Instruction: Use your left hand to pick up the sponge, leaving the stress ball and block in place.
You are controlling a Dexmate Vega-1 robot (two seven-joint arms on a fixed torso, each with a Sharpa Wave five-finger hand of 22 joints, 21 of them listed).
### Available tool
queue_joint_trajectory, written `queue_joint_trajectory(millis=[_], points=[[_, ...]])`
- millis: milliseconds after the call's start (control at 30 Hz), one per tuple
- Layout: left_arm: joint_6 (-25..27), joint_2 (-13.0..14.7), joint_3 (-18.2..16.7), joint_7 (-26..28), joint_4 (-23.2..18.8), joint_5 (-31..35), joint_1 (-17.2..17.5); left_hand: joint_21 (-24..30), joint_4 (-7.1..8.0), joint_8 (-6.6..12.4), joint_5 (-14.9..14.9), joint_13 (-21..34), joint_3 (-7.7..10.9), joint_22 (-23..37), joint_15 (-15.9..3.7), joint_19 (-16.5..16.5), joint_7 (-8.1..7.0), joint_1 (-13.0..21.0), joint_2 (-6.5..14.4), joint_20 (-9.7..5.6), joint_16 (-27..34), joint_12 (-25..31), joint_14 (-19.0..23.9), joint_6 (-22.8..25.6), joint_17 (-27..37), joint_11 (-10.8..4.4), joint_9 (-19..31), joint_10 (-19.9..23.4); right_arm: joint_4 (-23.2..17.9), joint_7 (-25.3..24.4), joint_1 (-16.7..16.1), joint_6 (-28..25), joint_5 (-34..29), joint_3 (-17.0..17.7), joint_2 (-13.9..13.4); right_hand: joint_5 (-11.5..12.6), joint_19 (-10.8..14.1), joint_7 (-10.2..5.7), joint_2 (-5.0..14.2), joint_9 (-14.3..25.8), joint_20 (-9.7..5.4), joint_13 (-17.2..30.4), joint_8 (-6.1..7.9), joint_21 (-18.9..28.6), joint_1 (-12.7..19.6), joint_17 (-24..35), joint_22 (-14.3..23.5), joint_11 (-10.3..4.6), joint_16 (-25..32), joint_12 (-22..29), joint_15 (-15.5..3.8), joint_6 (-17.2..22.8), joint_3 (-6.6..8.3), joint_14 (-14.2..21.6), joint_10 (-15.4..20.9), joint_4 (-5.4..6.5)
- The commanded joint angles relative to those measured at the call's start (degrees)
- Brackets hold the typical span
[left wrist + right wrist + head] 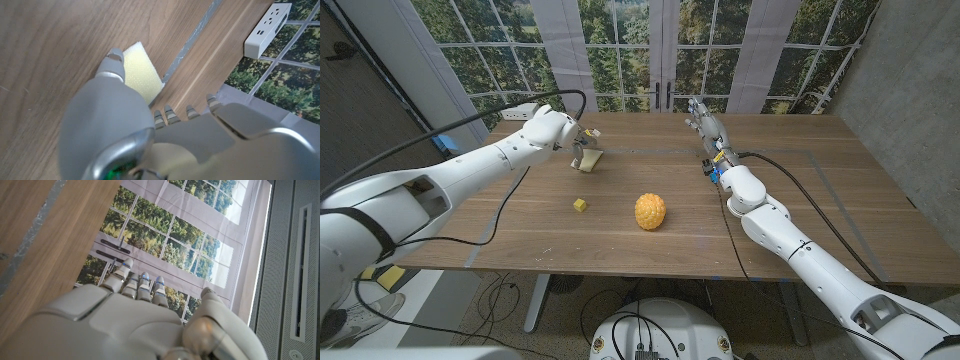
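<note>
The left hand [582, 140] was open at the sponge [589, 158] at the far left of the table [840, 190], near the back edge. In the left wrist view the thumb lay across the pale yellow face of the sponge [142, 77] while the other fingers [170, 116] stood apart from the thumb, so the hand was not yet pinching it. In the head view the sponge lay flat on the wood.

It should handle as a light, soft pad that squashes under pressure; a hold across its flat faces, thumb on one side and fingers on the other, looks soundest, since a grip at a corner would let it fold and slip.

The stress ball [650, 211] and the small yellow block [580, 204] sat nearer the front, well apart from the sponge. The right hand [706, 122] held nothing, its fingers [131, 282] extended and close together, over the far middle of the table.
</note>
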Motion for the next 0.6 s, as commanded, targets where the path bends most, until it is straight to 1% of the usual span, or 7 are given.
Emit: queue_joint_trajectory(millis=[33, 100, 233, 367, 433, 500, 600], points=[[-2.62, -3.49, 0.57, 1.15, 3.96, 2.21, -0.51, 0.48, 0.03, 0.33, 0.51, 0.11, -0.39, 0.1, -0.57, 0.72, -0.14, -0.26, 0.24, 0.09, 0.2, 0.49, -1.16, 0.58, -0.04, -0.26, 0.29, 0.43, -1.42, -1.1, -0.92, -0.18, -0.95, 0.4, -0.83, -0.04, 0.34, 0.03, -0.05, 0.31, 0.09, 0.17, 0.04, 0.42, -0.53, 0.08, 0.11, 0.0, 0.23, 0.18, 0.04, 0.2, 0.13, 0.35, 0.31, 0.28], [-2.64, -3.35, 0.95, 1.26, 3.7, 2.81, -0.49, 0.51, 0.11, 0.3, 0.64, 0.11, -0.51, 0.1, -0.61, 0.85, -0.1, -0.31, 0.3, 0.11, 0.17, 0.53, -1.15, 0.53, -0.05, -0.26, 0.3, 0.52, -1.89, -1.4, -1.33, -0.18, -0.95, 0.64, -1.01, -0.05, 0.35, -0.01, -0.07, 0.31, 0.1, 0.17, 0.03, 0.42, -0.52, 0.07, 0.11, -0.03, 0.22, 0.19, 0.06, 0.19, 0.12, 0.33, 0.34, 0.27], [-2.02, -4.6, 1.7, -3.96, 4.81, 2.79, -1.69, 0.49, 0.15, 0.3, 0.9, 0.1, -0.8, 0.1, -0.37, 0.97, 0.22, -0.33, 0.19, 0.15, 0.13, 0.62, -1.1, 0.56, -0.05, 0.28, 0.32, 0.7, -2.54, -1.79, -2.06, 0.2, -0.85, 1.06, -1.2, -0.06, 0.56, -0.04, -0.14, 0.31, 0.28, 0.17, 0.02, 0.47, -0.48, 0.04, 0.1, -0.05, 0.33, 0.15, 0.19, 0.21, 0.11, 0.73, 0.33, 0.22], [-0.81, -3.43, 1.5, -1.03, 3.5, 4.05, -0.35, 0.46, 0.15, 0.68, 1.32, 0.1, -1.35, 0.1, -0.66, 1.11, 0.39, -0.34, -0.2, 0.15, 0.25, 1.06, -0.54, 1.65, -0.06, 0.32, 0.31, 1.77, -2.82, -2.06, -2.41, 0.35, -0.86, 1.29, -1.26, -0.07, 0.72, -0.07, -0.16, 0.31, 0.3, 0.17, 0.01, 0.52, -0.45, 0.03, 0.1, 0.04, 0.34, 0.2, 0.21, 0.19, 0.11, 0.85, 0.49, 0.2], [0.7, -3.61, 3.12, -1.5, 3.51, 7.66, -0.41, 0.49, 0.16, 0.8, 1.49, 0.1, -1.53, 0.1, -0.96, 1.26, 0.36, -0.33, -0.28, 0.14, 0.33, 1.21, -0.17, 2.03, -0.07, 0.28, 0.31, 2.16, -2.75, -1.93, -2.44, 0.54, -0.88, 1.32, -1.31, -0.08, 0.83, -0.08, -0.17, 0.31, 0.34, 0.17, 0.02, 0.55, -0.45, 0.02, 0.1, -0.08, 0.36, 0.21, 0.25, 0.22, 0.1, 0.95, 0.55, 0.19], [0.72, -4.09, 2.77, -2.98, 4.24, 6.85, -0.55, 0.6, 0.22, 1.2, 1.9, 0.09, -1.92, 0.09, -1.67, 1.78, 0.14, -0.29, -0.33, 0.09, 0.49, 1.6, 0.66, 3.23, -0.1, 0.35, 0.3, 3.19, -2.74, -2.01, -2.48, 0.57, -0.8, 1.37, -1.19, -0.08, 0.84, -0.12, -0.18, 0.31, 0.34, 0.17, 0.01, 0.54, -0.44, 0.02, 0.1, -0.1, 0.35, 0.2, 0.27, 0.21, 0.1, 0.97, 0.55, 0.19], [2.62, -4.32, 3.98, -3.41, 4.48, 10.13, -0.47, 0.71, 0.33, 1.39, 2.26, 0.08, -2.23, 0.09, -1.74, 2.31, 0.49, -0.28, -0.24, 0.09, 0.5, 1.9, 1.13, 3.97, -0.13, 0.58, 0.3, 4.03, -2.62, -1.63, -2.19, 0.38, -0.89, 1.21, -1.3, -0.09, 0.95, -0.15, -0.19, 0.3, 0.32, 0.17, 0.0, 0.56, -0.43, 0.0, 0.1, -0.06, 0.35, 0.21, 0.29, 0.2, 0.1, 1.05, 0.63, 0.17]])
